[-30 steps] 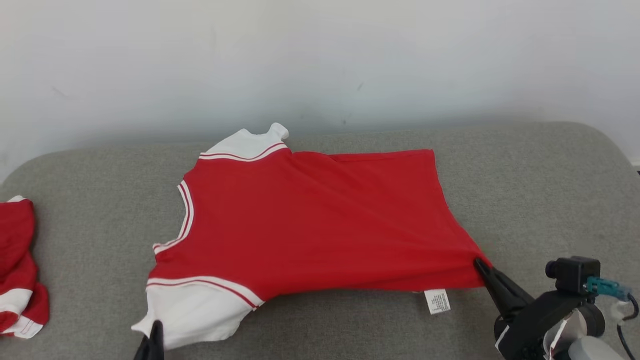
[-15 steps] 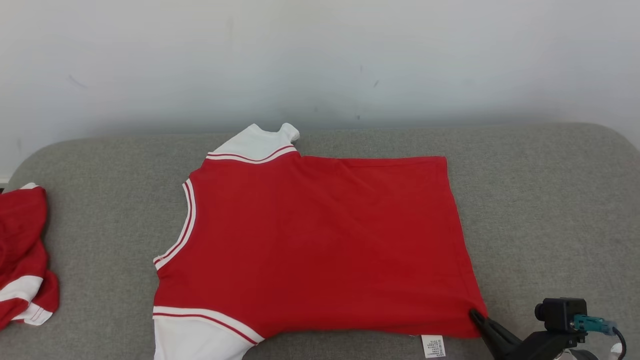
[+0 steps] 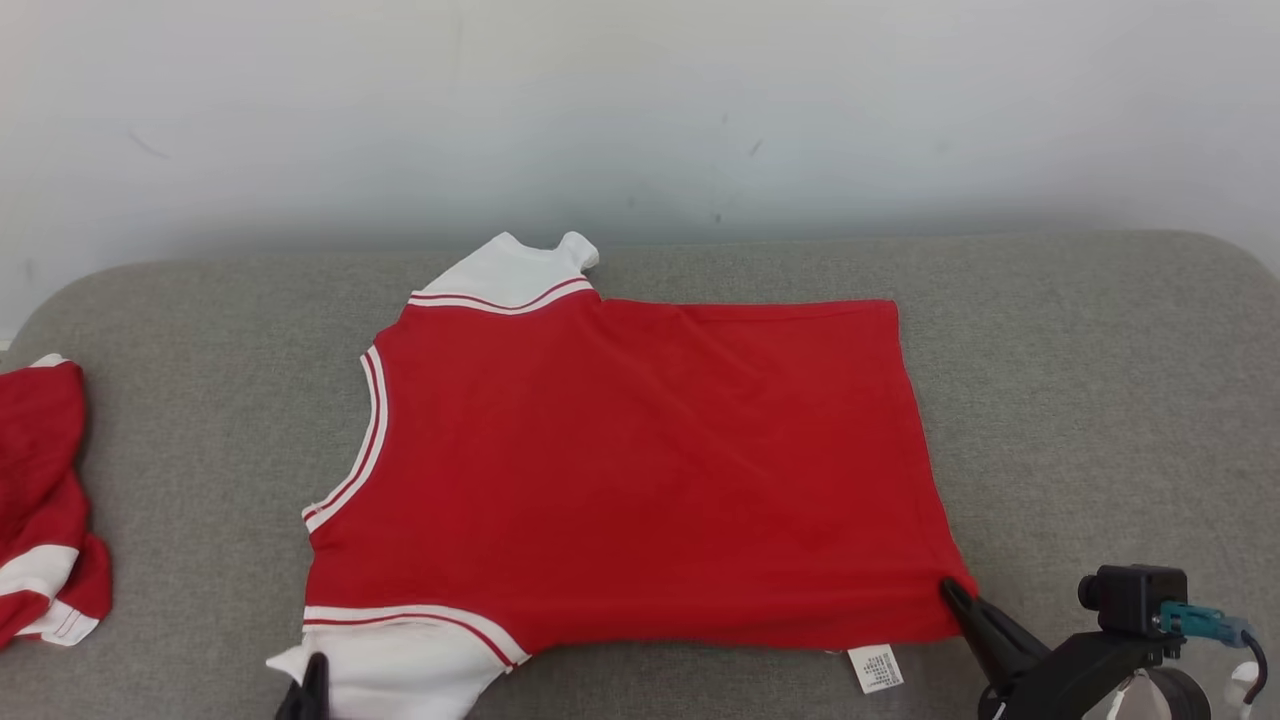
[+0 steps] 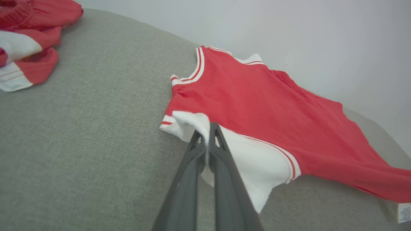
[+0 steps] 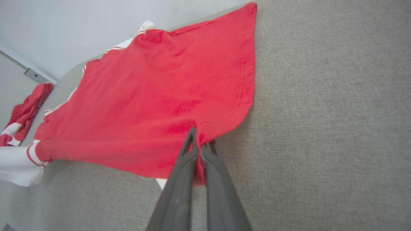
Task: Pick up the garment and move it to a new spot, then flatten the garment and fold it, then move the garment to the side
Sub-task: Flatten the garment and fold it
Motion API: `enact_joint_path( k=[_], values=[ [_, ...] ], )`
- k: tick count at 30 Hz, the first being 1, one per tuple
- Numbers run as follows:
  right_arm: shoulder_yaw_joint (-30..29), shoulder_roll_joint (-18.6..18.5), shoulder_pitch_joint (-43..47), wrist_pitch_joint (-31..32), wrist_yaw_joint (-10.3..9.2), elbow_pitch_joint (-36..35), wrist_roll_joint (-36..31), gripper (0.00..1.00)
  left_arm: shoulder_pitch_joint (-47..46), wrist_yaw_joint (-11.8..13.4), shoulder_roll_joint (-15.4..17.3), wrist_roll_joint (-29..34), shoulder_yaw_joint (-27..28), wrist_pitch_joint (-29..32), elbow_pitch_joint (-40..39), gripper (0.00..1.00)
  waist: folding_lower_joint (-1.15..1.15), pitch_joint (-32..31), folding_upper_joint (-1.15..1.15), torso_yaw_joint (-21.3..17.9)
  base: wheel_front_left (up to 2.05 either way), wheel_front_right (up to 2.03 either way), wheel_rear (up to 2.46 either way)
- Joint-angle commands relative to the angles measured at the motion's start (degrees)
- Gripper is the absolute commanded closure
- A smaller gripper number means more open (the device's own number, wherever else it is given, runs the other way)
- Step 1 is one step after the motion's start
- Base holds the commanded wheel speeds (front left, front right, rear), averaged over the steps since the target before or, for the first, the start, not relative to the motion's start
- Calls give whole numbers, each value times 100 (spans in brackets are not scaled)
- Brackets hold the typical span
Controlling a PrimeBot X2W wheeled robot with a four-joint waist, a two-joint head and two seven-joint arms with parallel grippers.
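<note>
At your far left, a crumpled red piece [image 3: 40, 500] lies on the grey cushion [image 3: 1100, 400], well apart from the work. Your left tool [image 4: 208, 128] is pinched tight on the white sleeve [image 4: 253, 160] of the garment [image 3: 640, 470], which lies spread flat mid-cushion. Your right tool [image 5: 200, 141] is clamped on the near red hem corner [image 5: 224, 125], near the care label [image 3: 876, 668].

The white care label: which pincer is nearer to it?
Right. The right pincer grips the red hem corner just beside the care label; the left pincer holds the white sleeve at the garment's opposite end.
</note>
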Motion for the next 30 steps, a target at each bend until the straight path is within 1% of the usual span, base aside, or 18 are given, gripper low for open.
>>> enact_joint_path(
  k=[1,8,12,16,22,26,30],
  values=[
    [-45,13,-111,18,-10,-32,4,100,-119,-50,77,90,38,-34,-72,100,-1,-11,0,-20,0,0,0],
    [41,14,-399,72,-10,153,78,100,-404,-118,179,114,33,88,-220,100,-1,-25,0,-77,0,0,0],
    [149,-61,-690,33,-10,460,194,100,-745,-162,268,159,23,246,-150,100,-1,-6,0,-86,0,0,0],
    [305,-99,-1074,-12,-10,863,310,100,-1186,-303,312,124,36,360,50,100,-1,78,0,-116,0,0,0],
    [636,-198,-1812,-3,-10,1632,449,100,-1935,-681,373,-78,80,621,640,100,-1,284,0,-178,0,0,0],
    [824,-206,-2336,-70,-10,2144,606,100,-2445,-983,472,-116,51,796,1244,100,-1,429,0,-243,0,0,0],
    [1058,-213,-2833,-102,-10,2666,734,100,-2903,-1320,434,-336,24,1026,1885,100,-1,537,0,-300,0,0,0]
  ],
)
